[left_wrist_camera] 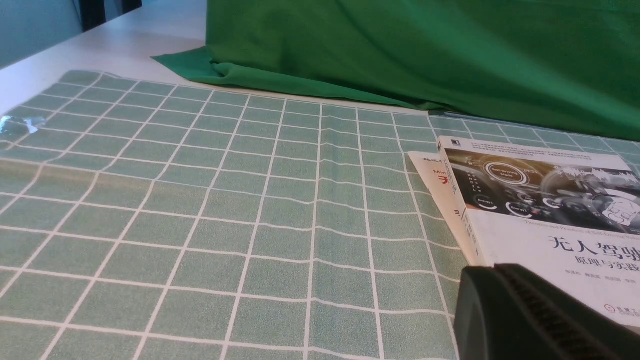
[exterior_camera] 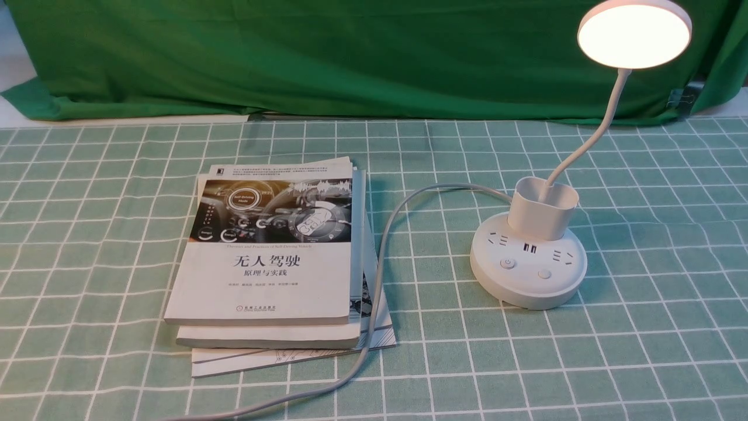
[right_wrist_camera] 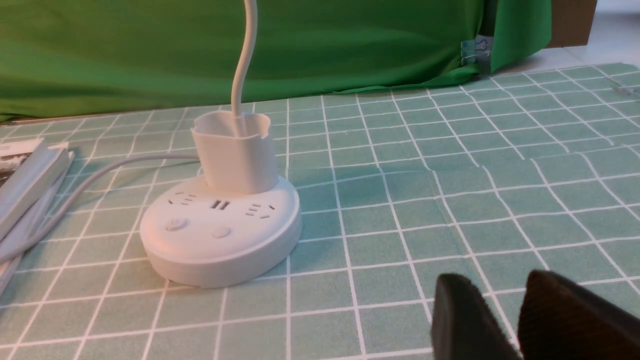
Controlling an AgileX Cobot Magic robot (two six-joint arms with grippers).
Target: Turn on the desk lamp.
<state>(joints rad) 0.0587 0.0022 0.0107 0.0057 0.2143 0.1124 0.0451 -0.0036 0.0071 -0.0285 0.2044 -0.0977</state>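
Observation:
The white desk lamp stands on the right of the checked cloth. Its round disc head [exterior_camera: 634,34] glows bright. A thin neck [exterior_camera: 602,123] runs down into the cup holder [exterior_camera: 542,210] on the round base [exterior_camera: 529,275], which has sockets and two buttons [exterior_camera: 507,263] [exterior_camera: 544,273]. Its grey cord [exterior_camera: 380,263] curves past the books toward the front edge. Neither arm shows in the front view. My right gripper [right_wrist_camera: 500,285] hovers low, apart from the base [right_wrist_camera: 220,240], with a narrow gap between its tips, empty. My left gripper [left_wrist_camera: 492,270] is shut, empty, by the books' corner.
A stack of books [exterior_camera: 274,257] lies left of the lamp; it also shows in the left wrist view [left_wrist_camera: 540,210]. A green cloth backdrop [exterior_camera: 350,52] hangs along the back, held by a metal clip [right_wrist_camera: 472,47]. The green checked tablecloth [exterior_camera: 87,234] covers the table.

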